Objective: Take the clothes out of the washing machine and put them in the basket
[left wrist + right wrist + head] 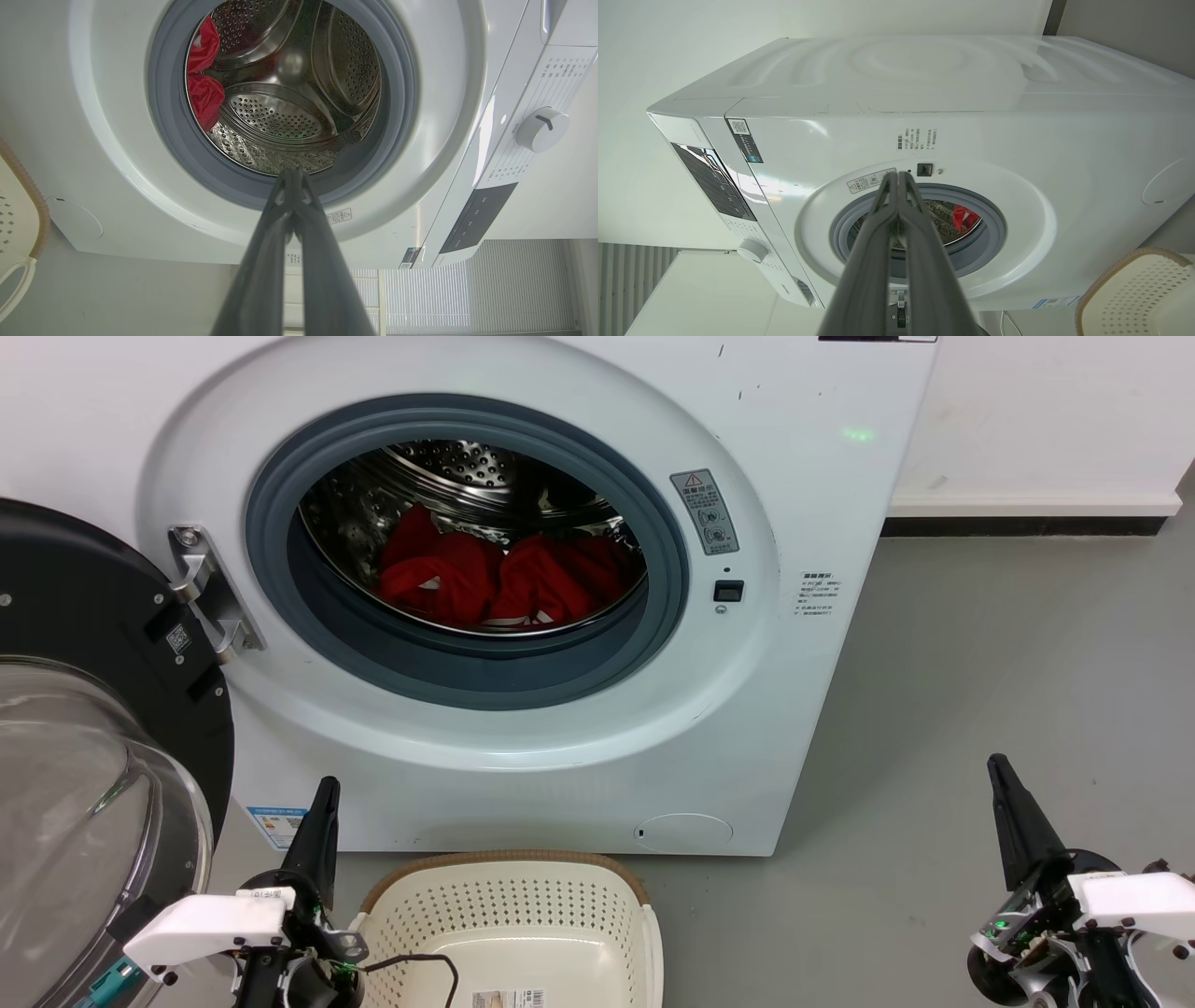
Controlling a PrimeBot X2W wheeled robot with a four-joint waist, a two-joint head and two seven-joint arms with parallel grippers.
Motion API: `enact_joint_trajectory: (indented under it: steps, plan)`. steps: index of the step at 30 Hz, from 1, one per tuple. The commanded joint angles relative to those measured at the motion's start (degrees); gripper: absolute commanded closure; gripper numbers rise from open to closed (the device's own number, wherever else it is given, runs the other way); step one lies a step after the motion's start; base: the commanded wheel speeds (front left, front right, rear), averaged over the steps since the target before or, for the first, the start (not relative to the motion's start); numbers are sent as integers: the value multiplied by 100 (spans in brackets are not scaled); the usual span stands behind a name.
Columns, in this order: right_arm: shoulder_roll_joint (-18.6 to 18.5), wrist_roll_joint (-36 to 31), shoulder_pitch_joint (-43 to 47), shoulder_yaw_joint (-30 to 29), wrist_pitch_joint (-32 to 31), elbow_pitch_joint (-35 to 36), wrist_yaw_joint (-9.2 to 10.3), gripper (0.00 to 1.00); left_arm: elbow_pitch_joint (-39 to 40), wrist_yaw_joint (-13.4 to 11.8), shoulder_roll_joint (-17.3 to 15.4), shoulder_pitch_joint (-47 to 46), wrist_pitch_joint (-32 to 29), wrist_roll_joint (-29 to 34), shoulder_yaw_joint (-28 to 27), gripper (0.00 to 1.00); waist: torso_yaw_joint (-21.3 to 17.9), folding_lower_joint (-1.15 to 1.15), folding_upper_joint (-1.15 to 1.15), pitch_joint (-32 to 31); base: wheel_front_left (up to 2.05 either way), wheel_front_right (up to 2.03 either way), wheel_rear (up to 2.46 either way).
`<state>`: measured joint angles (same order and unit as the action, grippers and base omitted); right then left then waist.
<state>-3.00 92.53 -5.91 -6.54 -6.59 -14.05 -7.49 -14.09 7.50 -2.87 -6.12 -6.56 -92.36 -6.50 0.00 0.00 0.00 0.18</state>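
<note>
Left gripper (326,788) pinched together, right gripper (997,765) likewise (both empty)

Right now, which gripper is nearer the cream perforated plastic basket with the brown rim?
Left. The left gripper sits beside the left rim of the cream perforated plastic basket; the right gripper is far off its right side.

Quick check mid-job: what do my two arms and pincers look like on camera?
Left pincer and right pincer: long, dark, tapering fingers on black wrist hardware with green lights, joined to white blocky housings. A thin black cable loops from the left wrist.
</note>
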Motion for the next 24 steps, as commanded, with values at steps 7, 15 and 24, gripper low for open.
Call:
enact_joint_trajectory:
  steps: [7,15,24]
  plan:
    - [19,-25,-72,4,-1,-7,0,100,0,15,-1,-35,-11,-12,-12,100,0,0,0,0,0,0,0]
    - [19,-25,-72,4,-1,-7,0,100,0,15,-1,-35,-11,-12,-12,100,0,0,0,0,0,0,0]
    - [19,-25,-72,4,-1,-7,0,100,0,15,-1,-35,-11,-12,-12,100,0,0,0,0,0,0,0]
